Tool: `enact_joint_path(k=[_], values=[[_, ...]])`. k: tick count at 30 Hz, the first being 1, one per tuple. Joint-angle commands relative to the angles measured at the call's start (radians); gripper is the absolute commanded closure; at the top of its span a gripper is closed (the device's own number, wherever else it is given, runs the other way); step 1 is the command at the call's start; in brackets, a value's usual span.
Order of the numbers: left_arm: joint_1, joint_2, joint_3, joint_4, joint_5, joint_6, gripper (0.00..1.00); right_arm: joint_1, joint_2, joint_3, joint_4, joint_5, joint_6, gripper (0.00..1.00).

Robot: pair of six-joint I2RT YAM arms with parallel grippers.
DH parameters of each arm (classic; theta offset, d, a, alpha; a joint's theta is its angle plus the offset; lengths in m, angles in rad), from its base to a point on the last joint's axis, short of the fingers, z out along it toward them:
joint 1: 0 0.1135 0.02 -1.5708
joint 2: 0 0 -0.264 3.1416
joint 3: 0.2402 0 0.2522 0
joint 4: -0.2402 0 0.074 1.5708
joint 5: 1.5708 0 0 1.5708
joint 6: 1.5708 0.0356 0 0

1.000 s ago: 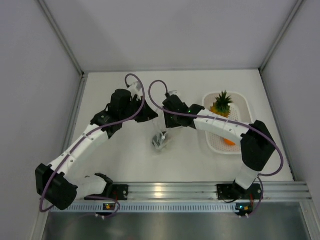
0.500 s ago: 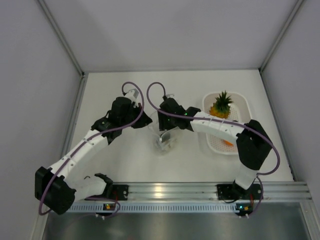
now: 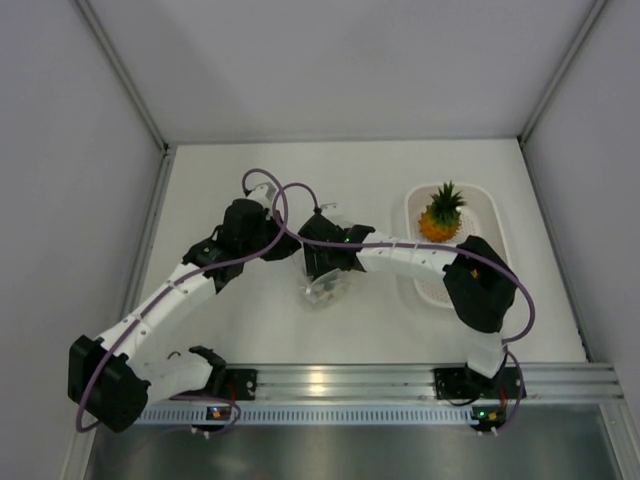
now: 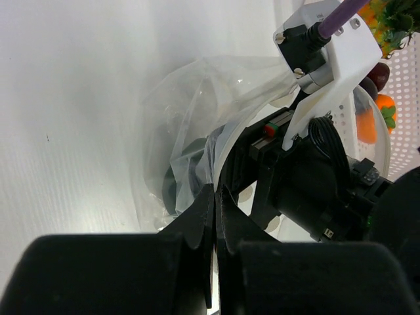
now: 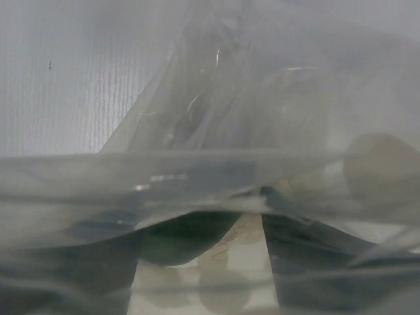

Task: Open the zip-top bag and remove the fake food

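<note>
Clear crinkled plastic fills the middle of the overhead frame: the zip-top bag [image 4: 190, 118] sits on the white desk [image 3: 380, 170], bunched between my two tools. Through its film I see one dark green piece [image 5: 184, 237] low in the bag. Anything else inside is too blurred to name.

Right of centre in the overhead frame stands the white perforated basket [image 3: 490, 205], well apart from the bag. An orange-yellow pineapple [image 3: 440, 215] stands in its upper end, green crown toward the top of the frame. At the right edge of the left wrist view, a round orange fruit [image 4: 386, 108] and a dark brown round piece [image 4: 378, 71] lie in the same basket.

In the left wrist view, the bag billows up from the lower centre and leans toward the upper right, so its long axis runs along that diagonal. It is too crumpled for me to find the zip strip or say which way the mouth faces.

My left tool [image 4: 214, 193] has its fingers pressed together on an edge of the bag at the lower centre of that view. My right tool [image 5: 200, 230] has its fingers spread apart, with bag film draped across the lens. The green piece sits between them, and I see a pale gap beside the right-hand finger.
</note>
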Motion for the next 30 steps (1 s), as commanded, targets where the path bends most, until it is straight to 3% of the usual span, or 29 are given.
enact_joint_path(k=[1,8,13,25,30], values=[[-0.008,-0.027,-0.007,0.019,-0.004,0.011,1.0,0.014,0.026,0.02,-0.023,0.025,0.032,0.3],[-0.009,-0.039,-0.013,0.019,-0.001,0.017,1.0,0.013,0.063,0.016,-0.01,-0.006,0.038,0.27],[-0.009,-0.044,-0.018,0.019,0.004,0.017,1.0,0.013,0.072,-0.003,-0.001,-0.029,0.035,0.19],[-0.009,-0.067,-0.012,0.019,-0.022,0.026,1.0,0.008,-0.07,-0.067,0.074,-0.086,-0.026,0.24],[-0.008,-0.064,0.045,0.019,-0.002,0.061,1.0,-0.001,-0.173,-0.17,0.217,-0.246,-0.083,0.26]])
